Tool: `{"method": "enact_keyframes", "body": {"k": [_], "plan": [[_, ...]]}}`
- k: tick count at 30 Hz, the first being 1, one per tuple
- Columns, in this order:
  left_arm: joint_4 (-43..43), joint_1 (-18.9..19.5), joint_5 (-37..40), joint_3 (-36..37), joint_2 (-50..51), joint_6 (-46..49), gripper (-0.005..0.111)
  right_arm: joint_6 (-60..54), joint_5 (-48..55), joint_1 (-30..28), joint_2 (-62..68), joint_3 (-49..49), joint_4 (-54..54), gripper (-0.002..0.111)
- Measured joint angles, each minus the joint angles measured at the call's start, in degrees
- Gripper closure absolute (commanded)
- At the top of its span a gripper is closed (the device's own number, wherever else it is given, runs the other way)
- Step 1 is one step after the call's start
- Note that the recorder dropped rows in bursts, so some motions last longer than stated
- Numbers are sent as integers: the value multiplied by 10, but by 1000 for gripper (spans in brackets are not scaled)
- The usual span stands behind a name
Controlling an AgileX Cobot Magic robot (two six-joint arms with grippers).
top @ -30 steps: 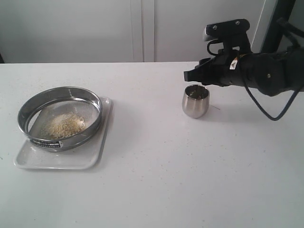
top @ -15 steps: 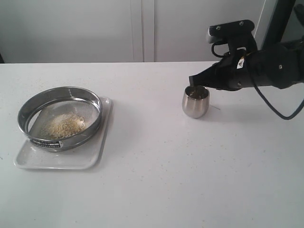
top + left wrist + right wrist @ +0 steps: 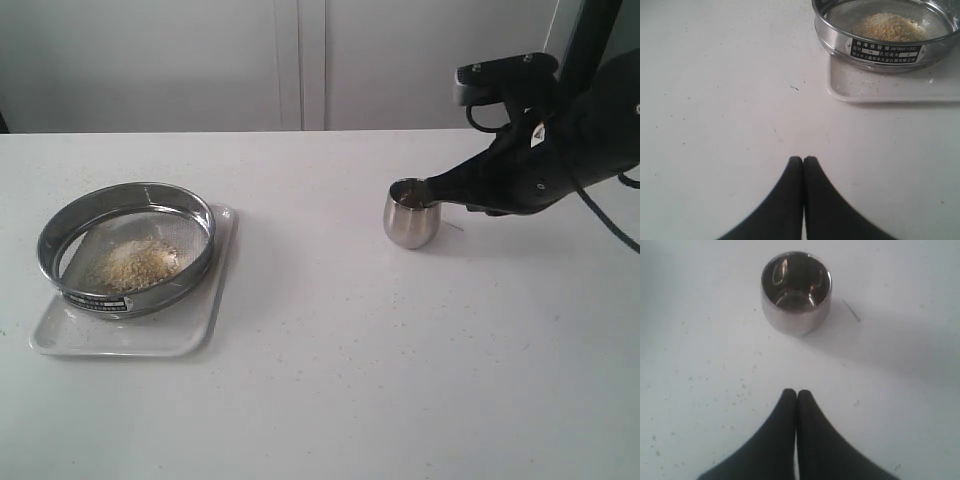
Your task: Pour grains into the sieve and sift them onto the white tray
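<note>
Table (image 3: 330, 350) centre through 6 o'clock lay open. Sieve (image 3: 126, 245) on white tray (image 3: 190, 335) blocked 9 o'clock; steel cup (image 3: 411, 215) stood at 2 o'clock, right gripper (image 3: 428, 190) just beside it

The only lettering is on the sieve (image 3: 836, 44): a black label (image 3: 885, 50) on its side wall, printed in white. Its top line is Chinese characters, too blurred to read for certain. Below that are white boxes, one showing what looks like "10" and another "2". A bottom line of tiny print is illegible. In the exterior view the label is only a dark strip.
</note>
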Motion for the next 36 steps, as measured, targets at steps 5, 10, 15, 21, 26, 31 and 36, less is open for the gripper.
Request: {"method": "enact_keyframes", "body": {"k": [5,10,15,21,26,31,36], "plan": [[0,0,0,0,0,0,107,2,62,0,-11,0,0,108],[0,0,0,0,0,0,107,-7,139,0,-34,0,0,108],[0,0,0,0,0,0,107,-14,188,-4,-66,0,3,108],[0,0,0,0,0,0,107,-74,222,-50,-88,0,68,108],[0,0,0,0,0,0,107,-87,228,-90,-98,0,95,108],[0,0,0,0,0,0,107,-84,236,-123,-118,0,102,108],[0,0,0,0,0,0,107,-78,244,-136,-150,0,80,108]]}}
